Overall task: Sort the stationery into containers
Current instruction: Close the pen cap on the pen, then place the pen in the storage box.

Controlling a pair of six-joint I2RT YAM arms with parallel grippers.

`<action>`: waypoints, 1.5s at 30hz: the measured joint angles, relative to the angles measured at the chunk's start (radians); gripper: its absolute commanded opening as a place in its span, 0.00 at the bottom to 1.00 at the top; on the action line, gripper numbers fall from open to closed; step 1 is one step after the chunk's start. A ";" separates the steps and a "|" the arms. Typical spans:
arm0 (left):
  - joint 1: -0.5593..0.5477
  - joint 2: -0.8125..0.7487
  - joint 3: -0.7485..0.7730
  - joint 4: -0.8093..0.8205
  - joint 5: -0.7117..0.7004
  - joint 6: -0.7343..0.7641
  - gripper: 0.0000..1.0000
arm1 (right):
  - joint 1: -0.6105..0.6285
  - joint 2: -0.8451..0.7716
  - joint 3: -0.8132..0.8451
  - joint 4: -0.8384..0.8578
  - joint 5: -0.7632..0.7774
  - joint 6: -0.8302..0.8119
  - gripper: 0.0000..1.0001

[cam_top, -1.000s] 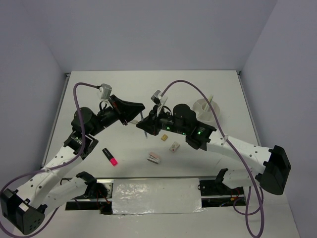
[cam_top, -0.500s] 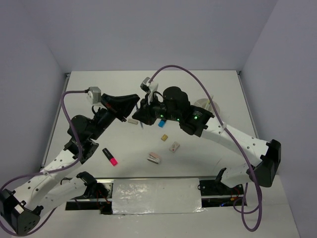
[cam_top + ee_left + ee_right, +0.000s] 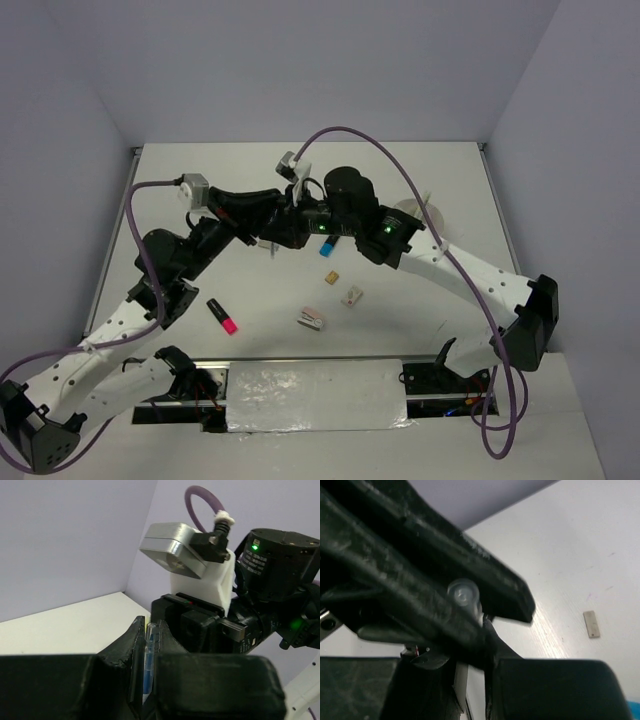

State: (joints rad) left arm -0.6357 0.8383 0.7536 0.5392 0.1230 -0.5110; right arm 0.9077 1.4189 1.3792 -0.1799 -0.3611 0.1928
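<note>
A thin clear pen (image 3: 148,655) with blue inside stands clamped between the fingers of my left gripper (image 3: 149,635). My right gripper (image 3: 475,645) faces it tip to tip, shut, with a pale slim shaft between its fingers that looks like the same pen; the pen's round end (image 3: 462,592) shows above. Seen from the top, the left gripper (image 3: 280,212) and right gripper (image 3: 283,232) meet above the table's middle. A pink-ended highlighter (image 3: 222,316), a blue-ended marker (image 3: 325,250), small erasers (image 3: 351,295) and a clip (image 3: 311,318) lie on the table. The white tub (image 3: 420,215) is partly hidden behind the right arm.
A small pale piece (image 3: 266,243) lies under the joined grippers. Purple cables arc above both arms. Grey walls close the table at the back and sides. A silver strip (image 3: 315,395) runs along the near edge between the arm bases.
Both grippers lifted and stayed together at the table's middle. The right gripper swung up and left, away from the small items, its tip still close to the left gripper's.
</note>
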 measured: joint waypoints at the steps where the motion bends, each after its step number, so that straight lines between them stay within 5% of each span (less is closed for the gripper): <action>1: 0.000 0.005 0.008 -0.009 0.010 0.012 0.11 | -0.002 0.007 -0.001 0.014 -0.006 0.009 0.00; 6: 0.001 0.003 0.034 -0.057 0.012 0.063 0.26 | -0.013 0.021 -0.021 0.076 -0.035 0.030 0.00; 8: 0.001 -0.007 0.039 -0.086 -0.007 0.065 0.44 | -0.013 0.020 -0.040 0.109 -0.035 0.026 0.00; 9: 0.000 -0.018 0.039 -0.114 -0.035 0.059 0.65 | -0.013 0.018 -0.053 0.130 -0.026 0.021 0.00; 13: -0.008 -0.065 0.057 -0.256 -0.178 0.010 0.98 | -0.025 -0.007 -0.110 0.204 0.039 0.013 0.00; 21: -0.068 -0.065 0.256 -0.682 -0.479 -0.148 0.99 | -0.095 -0.013 -0.312 0.365 0.194 0.034 0.00; 25: -0.067 -0.036 0.361 -0.835 -0.608 -0.154 0.99 | -0.224 -0.043 -0.452 0.369 0.297 0.068 0.00; 33: -0.067 -0.007 0.326 -0.968 -0.537 -0.126 0.99 | -0.559 -0.195 -0.505 0.252 0.680 0.130 0.00; 45: -0.067 0.011 0.222 -1.056 -0.435 -0.113 0.99 | -0.737 -0.200 -0.498 0.112 0.787 0.201 0.02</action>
State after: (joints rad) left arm -0.7029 0.8494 0.9760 -0.5163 -0.3122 -0.6243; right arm 0.1707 1.2190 0.8814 -0.0681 0.4259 0.3939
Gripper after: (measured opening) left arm 0.993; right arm 0.190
